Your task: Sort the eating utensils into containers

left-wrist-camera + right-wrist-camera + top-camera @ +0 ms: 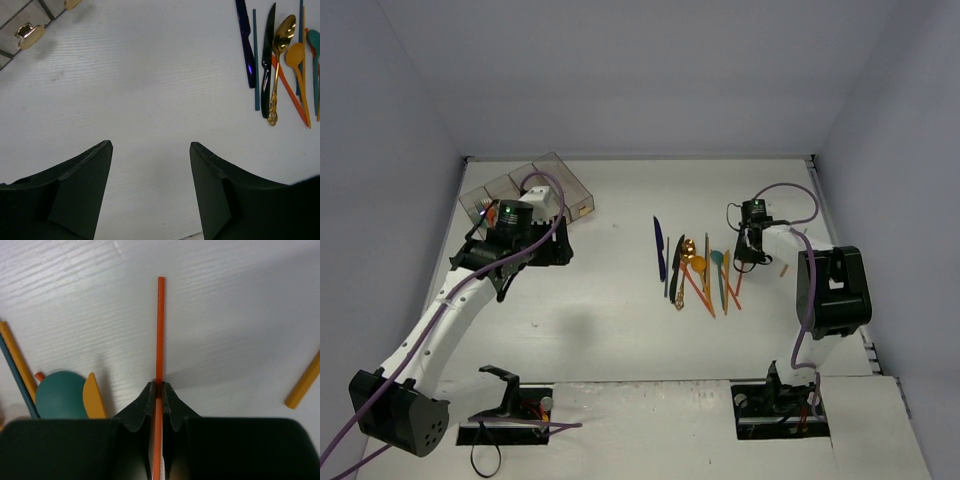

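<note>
Matt white table point(150, 100), finely ribbed like wood grain. At upper right of the left wrist view, mirror-bright metallic gold spoon point(281, 42) and glossy dark blue knife point(246, 45). Smooth matt plastic look on orange handle point(160, 325) and teal spoon point(59, 395). Clear smoky plastic containers point(12, 22) at upper left there

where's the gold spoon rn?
Upper right of the left wrist view: the gold spoon lies flat on the table between the black knife and the orange spoon, far from the bins.
</note>
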Controlling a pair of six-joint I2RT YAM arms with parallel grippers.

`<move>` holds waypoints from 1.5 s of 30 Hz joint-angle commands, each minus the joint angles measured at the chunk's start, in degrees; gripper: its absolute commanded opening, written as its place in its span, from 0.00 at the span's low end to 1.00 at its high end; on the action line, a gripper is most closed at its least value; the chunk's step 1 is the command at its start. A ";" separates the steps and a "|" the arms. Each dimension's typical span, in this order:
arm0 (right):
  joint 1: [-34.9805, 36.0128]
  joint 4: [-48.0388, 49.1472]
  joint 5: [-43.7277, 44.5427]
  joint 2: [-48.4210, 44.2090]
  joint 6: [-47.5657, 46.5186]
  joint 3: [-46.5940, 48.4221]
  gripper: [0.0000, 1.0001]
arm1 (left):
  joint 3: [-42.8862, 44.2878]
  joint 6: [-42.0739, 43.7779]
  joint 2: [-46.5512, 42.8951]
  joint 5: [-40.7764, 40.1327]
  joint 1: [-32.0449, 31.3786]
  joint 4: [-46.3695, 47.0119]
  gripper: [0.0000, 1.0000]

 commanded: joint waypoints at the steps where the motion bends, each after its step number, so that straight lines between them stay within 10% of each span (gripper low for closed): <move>1: 2.45 -4.45 0.64 -5.19 -1.02 4.83 0.00 | 1.92 -2.45 0.01 6.29 -0.58 6.29 0.60; 22: 21.58 0.55 -6.23 -22.20 16.61 19.62 0.00 | 8.39 -17.54 13.26 11.93 -19.43 38.55 0.65; 38: 25.64 8.30 -7.62 -23.74 22.95 15.60 0.00 | 11.13 -18.58 19.18 9.77 -22.80 37.96 0.66; 45: 26.12 9.25 -8.06 -23.34 23.06 14.95 0.00 | 10.84 -18.36 19.85 9.09 -23.00 38.21 0.32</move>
